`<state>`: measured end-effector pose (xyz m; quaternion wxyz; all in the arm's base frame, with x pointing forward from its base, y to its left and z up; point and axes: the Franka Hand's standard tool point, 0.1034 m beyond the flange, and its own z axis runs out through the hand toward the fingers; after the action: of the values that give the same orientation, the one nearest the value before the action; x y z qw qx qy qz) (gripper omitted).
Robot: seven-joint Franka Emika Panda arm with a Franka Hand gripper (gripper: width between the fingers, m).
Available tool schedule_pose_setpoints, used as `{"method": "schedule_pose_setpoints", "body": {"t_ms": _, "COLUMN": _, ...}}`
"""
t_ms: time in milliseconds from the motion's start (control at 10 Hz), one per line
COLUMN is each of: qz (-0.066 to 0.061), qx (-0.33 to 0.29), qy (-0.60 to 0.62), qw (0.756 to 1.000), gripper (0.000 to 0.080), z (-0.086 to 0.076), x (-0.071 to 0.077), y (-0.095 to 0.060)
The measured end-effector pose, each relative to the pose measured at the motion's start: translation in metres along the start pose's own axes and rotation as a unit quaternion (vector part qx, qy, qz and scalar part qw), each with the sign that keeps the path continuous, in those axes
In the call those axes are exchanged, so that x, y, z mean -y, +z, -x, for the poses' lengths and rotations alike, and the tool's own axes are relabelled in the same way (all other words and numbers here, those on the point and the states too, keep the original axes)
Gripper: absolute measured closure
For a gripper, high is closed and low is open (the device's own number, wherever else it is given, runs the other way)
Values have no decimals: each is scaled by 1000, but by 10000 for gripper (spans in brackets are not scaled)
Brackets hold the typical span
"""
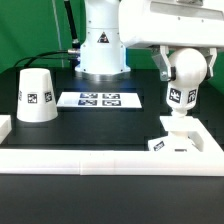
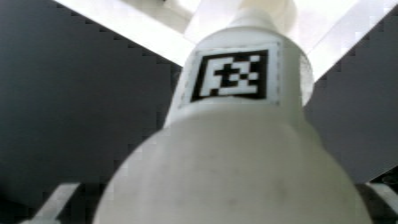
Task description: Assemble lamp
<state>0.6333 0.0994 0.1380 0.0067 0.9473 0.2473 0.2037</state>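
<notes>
Bulb held upright over base, shade apart

Gripper [image 1: 187, 68] comes down from the arm at the exterior view's upper right. Its two fingers sit against opposite sides of the bulb's [image 1: 180, 97] round head, spread only as wide as that head, so it has the bulb in its grasp. Bulb is head up, stem down, leaning slightly. The tag on the stem faces the exterior camera.

Lower end of the stem meets the top of the base [image 1: 185, 136]. How deep it sits cannot be told. Base rests on the black worktop [image 1: 100, 128], close against the white rail [image 1: 90, 163] along the near edge, at the exterior view's right.

Wrist view: bulb [image 2: 231, 130] fills the frame, stem tag sharp, both fingers [image 2: 54, 203] just visible beside the wide head.

Shade [image 1: 37, 96] stands wide end down at the exterior view's left, well apart from the bulb and base. Marker board [image 1: 98, 99] lies flat between the shade and the bulb, in front of the robot's pedestal
</notes>
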Motion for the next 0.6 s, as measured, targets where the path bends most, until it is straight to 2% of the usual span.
{"method": "schedule_pose_setpoints", "body": {"t_ms": 600, "qz": -3, "qx": 5, "qy": -2, "qw": 1000, "gripper": 222, "z": 5, "x": 5, "y": 3}}
